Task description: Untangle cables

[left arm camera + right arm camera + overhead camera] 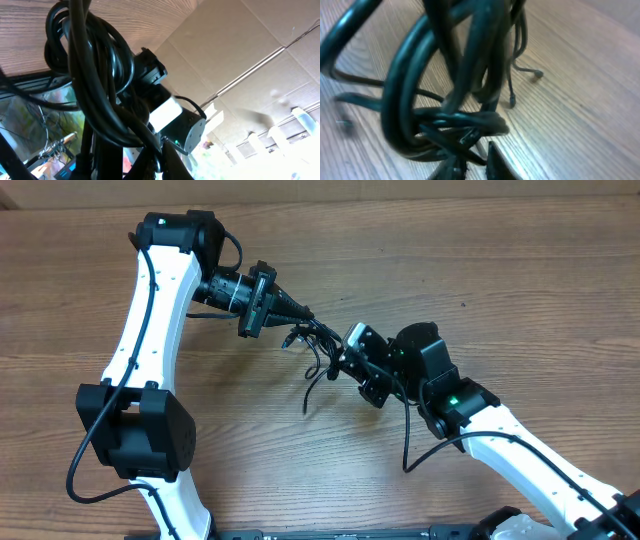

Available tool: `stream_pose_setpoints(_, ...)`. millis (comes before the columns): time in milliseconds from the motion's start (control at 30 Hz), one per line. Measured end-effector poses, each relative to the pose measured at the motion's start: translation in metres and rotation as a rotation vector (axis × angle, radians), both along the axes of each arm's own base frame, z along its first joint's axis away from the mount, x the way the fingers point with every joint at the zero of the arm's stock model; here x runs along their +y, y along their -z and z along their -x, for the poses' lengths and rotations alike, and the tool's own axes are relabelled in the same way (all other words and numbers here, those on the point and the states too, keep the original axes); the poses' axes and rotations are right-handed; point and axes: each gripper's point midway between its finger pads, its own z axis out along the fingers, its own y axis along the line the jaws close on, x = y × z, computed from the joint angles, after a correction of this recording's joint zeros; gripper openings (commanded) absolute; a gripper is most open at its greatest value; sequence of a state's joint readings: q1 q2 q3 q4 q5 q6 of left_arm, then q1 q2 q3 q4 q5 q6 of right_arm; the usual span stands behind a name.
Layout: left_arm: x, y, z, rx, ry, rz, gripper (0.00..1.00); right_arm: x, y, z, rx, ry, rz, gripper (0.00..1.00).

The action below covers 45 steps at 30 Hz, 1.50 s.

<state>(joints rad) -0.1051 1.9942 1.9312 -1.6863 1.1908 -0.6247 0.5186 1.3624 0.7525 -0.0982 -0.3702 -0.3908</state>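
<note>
Cables (318,345) up over the middle of the desk (480,270), folks, strung between the two arms: a dark knot of thin black cord, loops wound over one another, with a loose tail (308,402) dangling toward the near edge and a small plug (537,74), whether touching the wood or clear of it, hard to say. On the far side of the knot the left jaws are pressed together, pinching the cables, coils bunched right against that wrist's lens. The right jaws are clamped on the near-right side of the same bundle, thick loops crowding their own camera. So the tangle is gripped twice, close together, and that is where the danger sits. Pull apart from here and, as I judge it, the loops may cinch tighter instead of slipping free, because each grip looks to take several strands at once. A thin cord could also slide out of either pinch under tension and drop the lot. And that dangling tail might snag on the thicker cable (407,435) of the right arm (520,450), hanging just beside it
</note>
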Motion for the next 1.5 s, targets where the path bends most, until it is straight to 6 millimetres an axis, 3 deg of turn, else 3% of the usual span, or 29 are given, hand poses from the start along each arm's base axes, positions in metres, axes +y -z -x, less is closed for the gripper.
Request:
stream_pose_setpoints(333,0.0,-0.001,0.0,0.001,-0.001,0.003,0.04,0.002,-0.001,0.002,0.043,0.019,-0.033,0.04)
stream_pose_setpoints(500,0.0,-0.001,0.0,0.001,-0.001,0.004,0.04,-0.003,0.011,0.01,0.227,0.13,-0.08,0.04)
stream_pose_setpoints(833,0.0,0.0,0.0,0.001,0.0,0.003,0.04,-0.04,0.055,0.034,0.526,0.393,0.02,0.04)
stream_pose_setpoints(1200,0.0,0.0,0.0,0.001,-0.001,0.003,0.04,-0.093,0.062,0.012,0.699,0.745,-0.102,0.04)
stream_pose_setpoints(1500,0.0,0.0,-0.002,-0.014,-0.001,0.004,0.04,-0.103,0.061,0.005,0.739,0.827,-0.161,0.04)
